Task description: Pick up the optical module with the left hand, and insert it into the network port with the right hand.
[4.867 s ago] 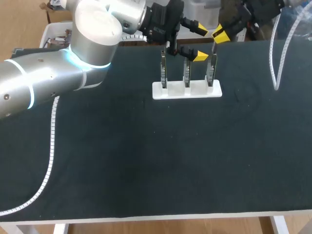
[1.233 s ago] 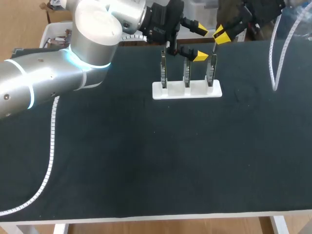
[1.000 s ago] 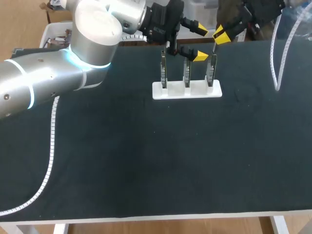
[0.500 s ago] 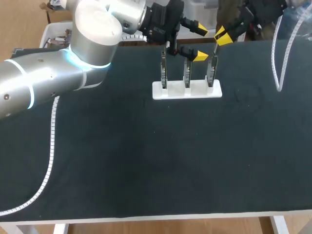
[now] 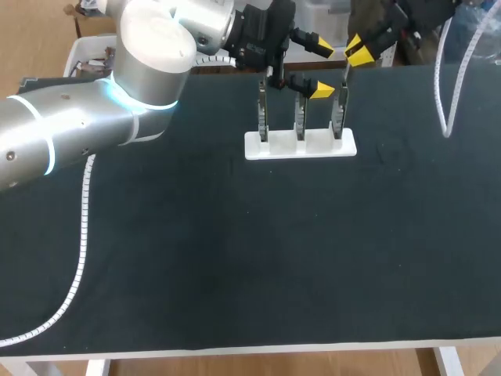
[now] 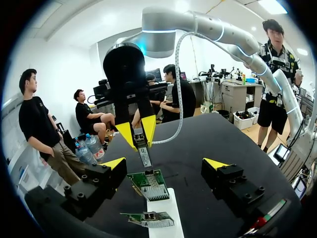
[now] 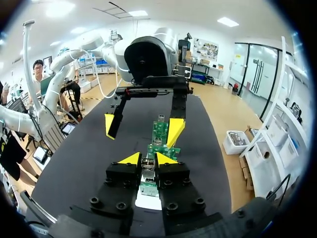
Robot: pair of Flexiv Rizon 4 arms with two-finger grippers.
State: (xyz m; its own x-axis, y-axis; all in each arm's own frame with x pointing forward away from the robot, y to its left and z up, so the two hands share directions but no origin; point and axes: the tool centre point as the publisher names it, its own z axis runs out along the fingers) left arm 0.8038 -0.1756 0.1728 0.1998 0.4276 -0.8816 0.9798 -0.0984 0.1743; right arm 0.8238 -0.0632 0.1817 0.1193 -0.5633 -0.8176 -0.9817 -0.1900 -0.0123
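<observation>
A white stand [image 5: 300, 146] near the table's far edge carries three upright green network cards [image 5: 300, 119]. My right gripper [image 5: 360, 52] hangs above the rightmost card, shut on a slim silver optical module [image 5: 345, 75] that points down at it. In the right wrist view the module [image 7: 147, 166] sits pinched between the yellow tips of my right gripper [image 7: 148, 159], with the cards [image 7: 159, 135] ahead. My left gripper [image 5: 319, 69] stands wide open just behind the cards, holding nothing. The left wrist view shows my left gripper [image 6: 166, 163] around the cards [image 6: 151, 184], facing the module [image 6: 144, 156].
My left arm [image 5: 94, 117] stretches across the table's back left. A white ribbed cable [image 5: 81, 235] runs along the left side of the dark mat [image 5: 274, 251], and another cable [image 5: 443, 94] hangs at the back right.
My right gripper has drifted slightly up and back with the module in it. The left arm and the stand have kept still.
</observation>
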